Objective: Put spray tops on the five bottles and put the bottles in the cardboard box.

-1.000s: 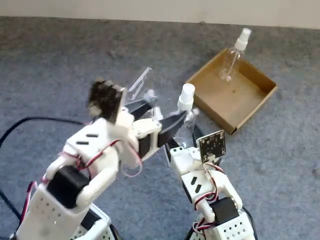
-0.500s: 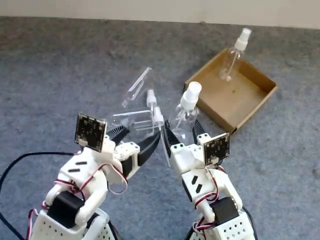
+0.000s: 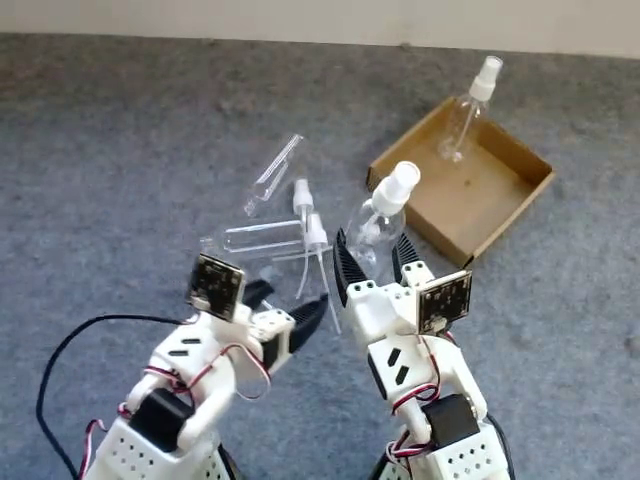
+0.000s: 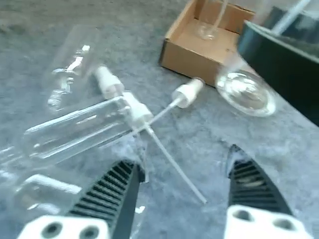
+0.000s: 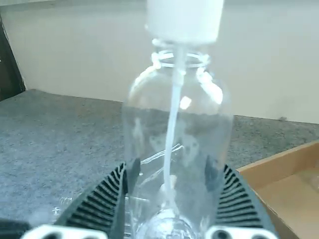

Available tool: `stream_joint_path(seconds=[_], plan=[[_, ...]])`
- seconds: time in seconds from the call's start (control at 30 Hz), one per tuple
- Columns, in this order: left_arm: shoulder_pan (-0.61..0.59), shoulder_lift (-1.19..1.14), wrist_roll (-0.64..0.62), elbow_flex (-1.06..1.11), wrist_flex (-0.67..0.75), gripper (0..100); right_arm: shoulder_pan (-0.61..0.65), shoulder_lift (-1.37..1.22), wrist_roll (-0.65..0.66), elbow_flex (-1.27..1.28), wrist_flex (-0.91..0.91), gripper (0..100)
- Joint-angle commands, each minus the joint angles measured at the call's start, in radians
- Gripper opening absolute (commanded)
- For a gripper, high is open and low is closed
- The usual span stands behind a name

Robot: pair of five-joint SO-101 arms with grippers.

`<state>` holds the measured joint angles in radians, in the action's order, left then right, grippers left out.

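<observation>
My right gripper [image 3: 375,258] is shut on a round clear bottle [image 3: 372,228], held upright just off the cardboard box's [image 3: 520,200] near corner. A white spray top [image 5: 184,20] sits on the bottle's [image 5: 177,129] neck, its tube running down inside. My left gripper [image 3: 285,300] is open, low over the carpet, with nothing in it [image 4: 184,164]. Ahead of it lie a slim bottle [image 4: 79,129], a loose spray top [image 4: 187,94] with a long tube, and a second slim bottle [image 3: 275,170] farther off. One capped bottle [image 3: 462,120] stands in the box.
Grey carpet covers the table. The box [image 4: 199,45] is shallow, with low walls, at the back right. Another spray top [image 3: 301,195] lies among the bottles. A black cable [image 3: 70,350] loops by the left arm's base.
My left gripper has drawn back toward the arm's base and dropped low. The right gripper has lifted the capped bottle a little higher.
</observation>
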<state>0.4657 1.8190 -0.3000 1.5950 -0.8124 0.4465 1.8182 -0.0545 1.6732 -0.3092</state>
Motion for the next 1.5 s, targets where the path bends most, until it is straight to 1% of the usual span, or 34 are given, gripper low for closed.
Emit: stream_joint_path(seconds=[0.0, 0.1, 0.27, 0.33, 0.43, 0.53, 0.6, 0.8, 0.87, 1.0, 1.13, 1.27, 1.33, 1.47], plan=[[0.082, 0.012, -0.084, 0.058, 0.167, 23, -0.008, 0.018, -0.009, 0.064, 0.027, 12.8], [0.079, 0.012, -0.097, 0.082, 0.222, 23, -0.010, 0.018, -0.009, 0.064, 0.027, 12.8], [0.090, 0.010, -0.107, 0.099, 0.227, 23, -0.007, 0.018, -0.009, 0.065, 0.027, 12.8], [0.108, 0.010, -0.118, 0.099, 0.224, 18, -0.007, 0.018, -0.009, 0.065, 0.027, 12.8], [0.154, 0.008, -0.150, 0.099, 0.227, 8, -0.007, 0.018, -0.009, 0.064, 0.027, 12.8], [0.165, 0.007, -0.153, 0.099, 0.235, 0, -0.007, 0.018, -0.009, 0.064, 0.027, 12.8], [0.165, 0.005, -0.153, 0.099, 0.232, 1, -0.005, 0.018, -0.009, 0.064, 0.025, 12.8], [0.166, 0.005, -0.155, 0.099, 0.229, 1, -0.004, 0.018, -0.009, 0.056, 0.022, 12.8], [0.166, 0.005, -0.155, 0.099, 0.229, 1, -0.004, 0.013, -0.009, 0.005, -0.030, 12.8], [0.166, 0.005, -0.155, 0.099, 0.230, 1, 0.036, 0.008, -0.009, -0.159, -0.196, 12.8], [0.166, 0.008, -0.155, 0.099, 0.235, 1, 0.044, 0.007, -0.003, -0.260, -0.203, 12.8], [0.166, 0.010, -0.155, 0.097, 0.236, 1, 0.044, 0.005, -0.003, -0.280, -0.205, 12.8], [0.166, 0.010, -0.155, 0.097, 0.264, 1, 0.045, 0.004, -0.003, -0.280, -0.205, 12.8], [0.166, 0.010, -0.155, 0.099, 0.292, 1, 0.048, -0.082, -0.006, -0.341, -0.205, 12.8]])
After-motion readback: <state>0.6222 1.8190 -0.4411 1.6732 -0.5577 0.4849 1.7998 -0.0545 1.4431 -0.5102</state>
